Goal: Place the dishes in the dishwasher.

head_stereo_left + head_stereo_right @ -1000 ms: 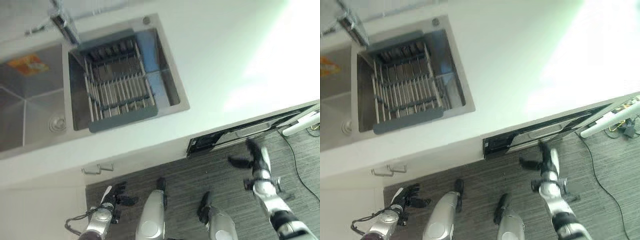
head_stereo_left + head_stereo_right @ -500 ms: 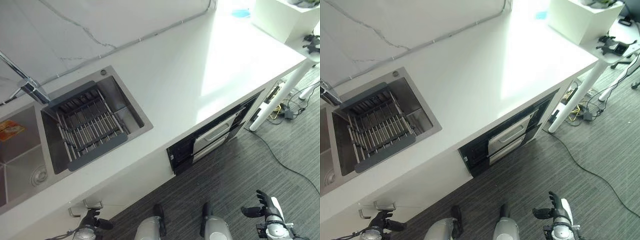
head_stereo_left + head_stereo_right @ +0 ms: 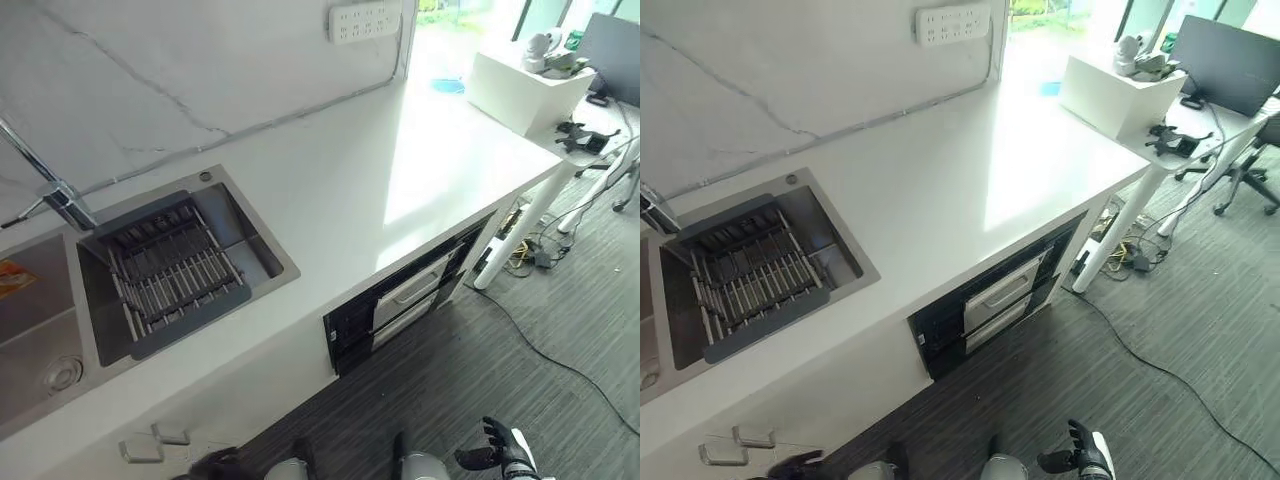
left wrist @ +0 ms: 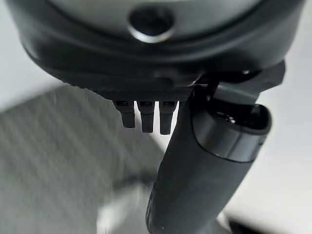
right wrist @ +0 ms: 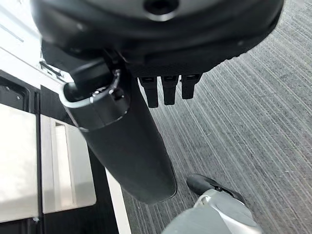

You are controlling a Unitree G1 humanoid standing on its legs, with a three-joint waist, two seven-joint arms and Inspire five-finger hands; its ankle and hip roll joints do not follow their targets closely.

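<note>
Black dishwasher (image 3: 400, 305) shut under counter (image 3: 400, 180) | right hand (image 3: 497, 459) well apart, fingers spread | left hand (image 4: 204, 161) fingers relaxed, empty

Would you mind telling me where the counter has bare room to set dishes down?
The white counter is bare from the sink across to the white box at its far end. The sink's right basin is crowded by the drying rack.

I see a grey slatted drying rack (image 3: 172, 275) sitting inside the steel sink (image 3: 262, 248). A white socket strip (image 3: 364, 20) is on the marble wall.
</note>
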